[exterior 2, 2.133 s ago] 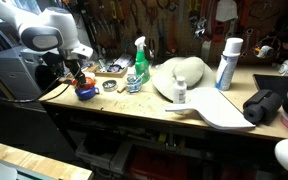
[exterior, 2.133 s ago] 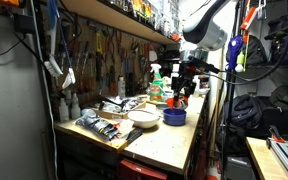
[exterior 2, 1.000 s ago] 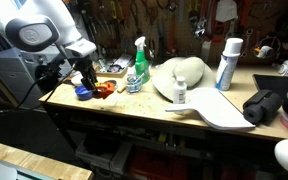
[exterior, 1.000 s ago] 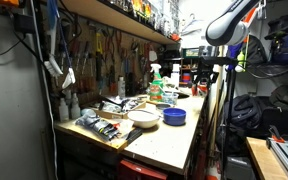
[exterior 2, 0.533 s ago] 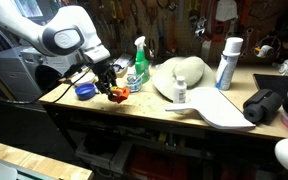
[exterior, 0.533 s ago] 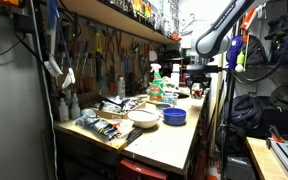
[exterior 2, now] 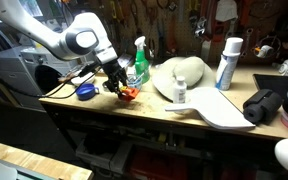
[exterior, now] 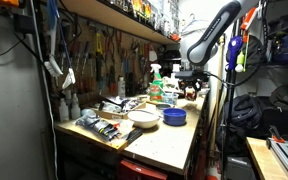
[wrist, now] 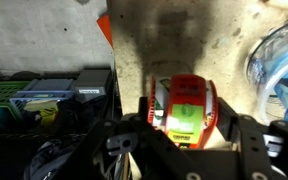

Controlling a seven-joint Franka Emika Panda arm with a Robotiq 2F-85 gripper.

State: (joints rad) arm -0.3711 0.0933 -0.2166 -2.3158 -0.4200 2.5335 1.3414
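My gripper (wrist: pixel 189 122) is shut on a round orange-red object (wrist: pixel 187 105) with a green label, gripped between the two black fingers. In an exterior view the gripper (exterior 2: pixel 123 89) holds it (exterior 2: pixel 131 94) just above the workbench top, between a blue bowl (exterior 2: pixel 86 90) and a green spray bottle (exterior 2: pixel 141 63). In an exterior view the gripper (exterior: pixel 191 91) hangs over the far end of the bench, beyond the blue bowl (exterior: pixel 174 116). A clear tub's rim shows at the right edge of the wrist view (wrist: pixel 280 58).
A white hat-shaped object (exterior 2: pixel 180 74), a small bottle (exterior 2: pixel 180 92) and a white spray can (exterior 2: pixel 227 62) stand further along the bench. A white bowl (exterior: pixel 142 118) and loose tools (exterior: pixel 102 126) lie near the front. A box of parts (wrist: pixel 44 95) is beside the gripper.
The arm has lifted the orange-red object out of the blue bowl and carried it along the bench toward the green spray bottle, then lowered it close to the surface.
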